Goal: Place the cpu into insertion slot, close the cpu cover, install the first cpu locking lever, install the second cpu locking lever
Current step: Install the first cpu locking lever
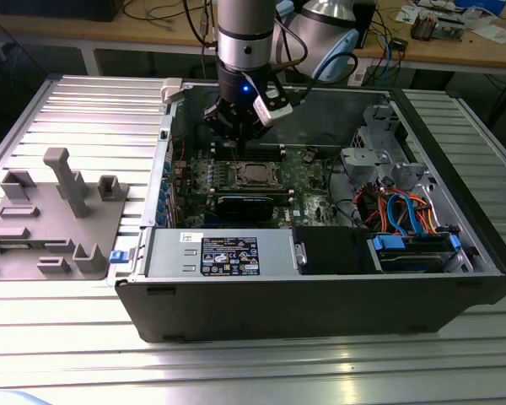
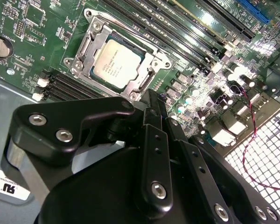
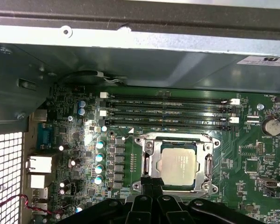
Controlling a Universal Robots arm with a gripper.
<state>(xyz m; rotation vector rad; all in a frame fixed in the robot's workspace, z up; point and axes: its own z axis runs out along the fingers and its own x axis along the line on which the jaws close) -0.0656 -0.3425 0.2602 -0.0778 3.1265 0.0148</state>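
Note:
The cpu point(image 3: 178, 163) point(image 2: 117, 59) lies flat in the insertion slot point(image 3: 139, 140) on the green motherboard, silver top up. The cpu cover point(image 3: 150, 156) point(image 2: 89, 44) lies down around it, the chip showing through its window. A thin lever wire point(image 2: 144, 46) runs along one side of the frame. My gripper point(image 3: 152, 185) point(image 2: 151, 95) hovers at the socket's edge with its black fingers point(image 2: 155, 140) pressed together, and nothing shows between them. In the exterior view the gripper point(image 1: 236, 145) hangs just behind the cpu point(image 1: 255, 174) inside the open computer case.
Black memory slots point(image 3: 172, 112) run beside the socket. The case wall point(image 3: 130, 65) rises close behind them. A power supply point(image 1: 223, 253) and a drive bay with coloured cables point(image 1: 405, 219) fill the case's front. A grey fixture tray point(image 1: 59, 211) sits at the exterior view's left.

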